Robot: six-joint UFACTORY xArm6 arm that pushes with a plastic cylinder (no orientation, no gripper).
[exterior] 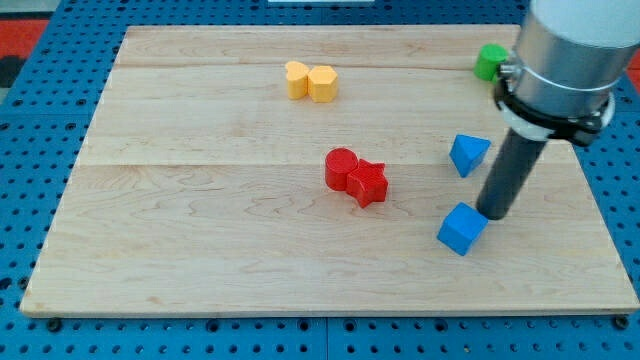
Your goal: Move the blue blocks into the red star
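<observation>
My tip [492, 215] – a bare dark rod with no pincer to part or clamp – rests against the blue cube [461, 229] near the wooden board's [200, 250] right edge. The blue triangular block [468, 154] lies just above it. The red star [368, 183] sits mid-board, touching a red cylinder [341, 167] – well apart from both blues.

The arm housing [568, 45] is cut off by the view's top and right edges. It hides the right part of the green block [489, 61], so the block's shape cannot be determined. My tip [493, 215] stands just beside the blue cube [461, 228], at its upper right; contact between them cannot be confirmed. The two yellow blocks [311, 81] touch; their exact shapes are too small to tell.
</observation>
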